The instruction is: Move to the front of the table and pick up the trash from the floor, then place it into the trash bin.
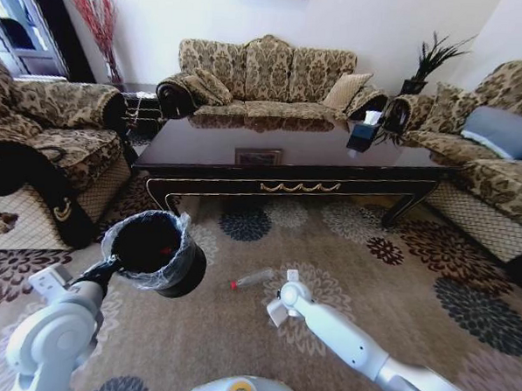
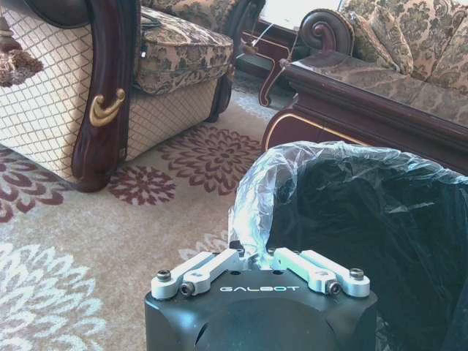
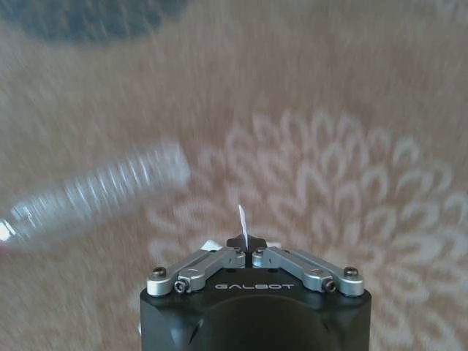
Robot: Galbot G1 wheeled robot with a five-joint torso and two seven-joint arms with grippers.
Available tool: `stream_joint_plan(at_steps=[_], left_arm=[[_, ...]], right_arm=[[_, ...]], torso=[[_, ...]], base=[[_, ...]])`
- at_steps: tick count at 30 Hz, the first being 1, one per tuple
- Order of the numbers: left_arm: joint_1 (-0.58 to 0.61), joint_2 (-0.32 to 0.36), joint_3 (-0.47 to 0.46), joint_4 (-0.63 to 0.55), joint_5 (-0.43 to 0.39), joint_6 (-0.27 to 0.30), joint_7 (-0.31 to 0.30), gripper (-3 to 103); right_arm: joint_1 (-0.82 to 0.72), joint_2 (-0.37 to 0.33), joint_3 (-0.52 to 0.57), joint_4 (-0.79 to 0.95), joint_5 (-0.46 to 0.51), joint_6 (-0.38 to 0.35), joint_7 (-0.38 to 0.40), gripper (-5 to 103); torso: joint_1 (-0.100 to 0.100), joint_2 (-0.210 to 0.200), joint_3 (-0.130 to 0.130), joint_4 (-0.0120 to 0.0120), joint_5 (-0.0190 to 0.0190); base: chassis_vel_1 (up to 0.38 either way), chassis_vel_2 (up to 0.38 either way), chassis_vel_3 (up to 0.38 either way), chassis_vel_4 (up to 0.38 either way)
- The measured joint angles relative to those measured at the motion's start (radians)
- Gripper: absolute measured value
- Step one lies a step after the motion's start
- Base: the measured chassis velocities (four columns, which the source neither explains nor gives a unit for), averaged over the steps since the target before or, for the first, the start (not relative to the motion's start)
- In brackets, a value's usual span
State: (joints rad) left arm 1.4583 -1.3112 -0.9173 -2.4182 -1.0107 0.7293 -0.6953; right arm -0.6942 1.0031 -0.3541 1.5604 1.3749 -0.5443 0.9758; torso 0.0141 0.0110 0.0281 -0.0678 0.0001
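Note:
The clear plastic bottle (image 1: 252,278) with a red cap lies on the patterned carpet floor (image 1: 388,281), in front of the dark glossy table (image 1: 289,153). My right gripper (image 1: 284,295) hangs just beside the bottle (image 3: 95,194), pointing down at the carpet. That gripper (image 3: 245,245) is shut on a thin white scrap (image 3: 242,219) that sticks out edge-on. My left gripper (image 1: 109,262) holds the black trash bin (image 1: 153,247) off the floor, to the left of the bottle. In the left wrist view this gripper (image 2: 252,252) is shut on the bag-lined rim of the bin (image 2: 365,219).
Patterned sofas ring the table: an armchair (image 1: 45,140) on the left, a sofa (image 1: 267,73) behind, another sofa (image 1: 491,146) on the right. A tissue box (image 1: 363,131) stands on the table. The armchair's wooden leg (image 2: 102,110) is close to the bin.

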Motion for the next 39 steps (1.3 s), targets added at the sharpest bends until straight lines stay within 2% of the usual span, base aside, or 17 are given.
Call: stream_joint_plan(at_steps=[3,5,8,10,13,14,16,18,19,22,26,28,31,33,36,38,39], left_arm=[[-0.002,-0.001,0.01,0.011,0.006,-0.002,0.001,3],[-0.003,-0.002,0.012,0.014,0.008,-0.003,0.001,3],[-0.008,-0.005,0.025,0.027,0.015,-0.003,0.001,3],[-0.009,-0.006,0.028,0.029,0.016,-0.003,0.001,3],[-0.014,-0.009,0.042,0.04,0.016,-0.004,0.002,3],[-0.014,-0.009,0.042,0.04,0.016,-0.004,0.002,3],[-0.019,-0.01,0.049,0.05,0.016,-0.004,0.003,3],[-0.021,-0.01,0.056,0.057,0.01,-0.003,0.004,3],[-0.021,-0.01,0.056,0.057,0.01,-0.003,0.004,3],[-0.025,-0.006,0.074,0.068,0.005,0.002,0.005,3],[-0.04,0.003,0.089,0.085,0.003,0.004,0.003,3],[-0.043,0.005,0.091,0.088,0.001,0.004,0.003,3],[-0.052,0.027,0.094,0.093,-0.013,0.004,0.001,3],[-0.055,0.034,0.093,0.095,-0.019,0.004,0.001,3],[-0.076,0.053,0.095,0.109,-0.046,0.005,-0.003,3],[-0.081,0.055,0.097,0.113,-0.054,0.005,-0.006,3],[-0.09,0.059,0.102,0.121,-0.073,0.005,-0.015,3]], right_arm=[[0.024,-0.065,0.014,0.146,0.016,0.017,-0.015,0],[0.031,-0.081,0.018,0.183,0.027,0.019,-0.018,0],[0.071,-0.146,0.032,0.326,0.081,0.031,-0.037,0],[0.084,-0.16,0.032,0.353,0.09,0.036,-0.048,0],[0.144,-0.202,0.026,0.412,0.098,0.08,-0.129,0],[0.144,-0.202,0.026,0.412,0.098,0.08,-0.129,0],[0.223,-0.215,0.006,0.416,0.098,0.126,-0.233,0],[0.284,-0.212,-0.019,0.399,0.086,0.171,-0.312,0],[0.284,-0.212,-0.019,0.399,0.086,0.171,-0.312,0],[0.413,-0.185,-0.079,0.361,0.062,0.289,-0.462,0],[0.497,-0.137,-0.12,0.34,0.093,0.337,-0.526,0],[0.512,-0.126,-0.13,0.337,0.101,0.345,-0.535,0],[0.57,-0.085,-0.188,0.334,0.119,0.387,-0.582,0],[0.582,-0.076,-0.204,0.334,0.12,0.395,-0.599,0],[0.623,-0.028,-0.258,0.322,0.112,0.436,-0.671,0],[0.629,-0.017,-0.266,0.315,0.107,0.446,-0.683,0],[0.643,0.01,-0.281,0.301,0.095,0.466,-0.704,0]], torso=[[0.0,0.0,0.0,0.0,-0.0001],[0.0,0.0,0.0,0.0,0.0],[0.0,0.0,0.0,0.0001,0.0],[0.0,0.0,0.0,0.0,-0.0001],[0.0,0.0,0.0,-0.0001,-0.0001],[0.0,0.0,0.0,-0.0001,-0.0001],[0.0,0.0,0.0,-0.0001,0.0],[0.0,0.0,0.0,0.0001,0.0],[0.0,0.0,0.0,0.0001,0.0],[0.0,0.0,0.0,0.0002,-0.0002],[0.0,0.0,0.0,0.0,-0.0003],[0.0,0.0,0.0,0.0,-0.0002],[0.0,0.0,0.0,0.0003,-0.0004],[0.0,0.0,0.0,0.0002,-0.0003],[0.0,0.0,0.0,-0.0002,-0.0003],[0.0,0.0,0.0,-0.0001,-0.0002],[0.0,0.0,0.0,0.0,-0.0002]], base=[[0.0,0.0,0.0,0.0],[0.0,0.0,0.0,0.0],[0.0,0.0,0.0,0.0],[0.0,0.0,0.0,0.0],[0.0,0.0,0.0,0.0],[0.0,0.0,0.0,0.0],[0.0,0.0,0.0,0.0],[0.0,0.0,0.0,0.0],[0.0,0.0,0.0,0.0],[0.0,0.0,0.0,0.0],[0.0,0.0,0.0,0.0],[0.0,0.0,0.0,0.0],[0.0,0.0,0.0,0.0],[0.0,0.0,0.0,0.0],[0.0,0.0,0.0,0.0],[0.0,0.0,0.0,0.0],[0.0,0.0,0.0,0.0]])
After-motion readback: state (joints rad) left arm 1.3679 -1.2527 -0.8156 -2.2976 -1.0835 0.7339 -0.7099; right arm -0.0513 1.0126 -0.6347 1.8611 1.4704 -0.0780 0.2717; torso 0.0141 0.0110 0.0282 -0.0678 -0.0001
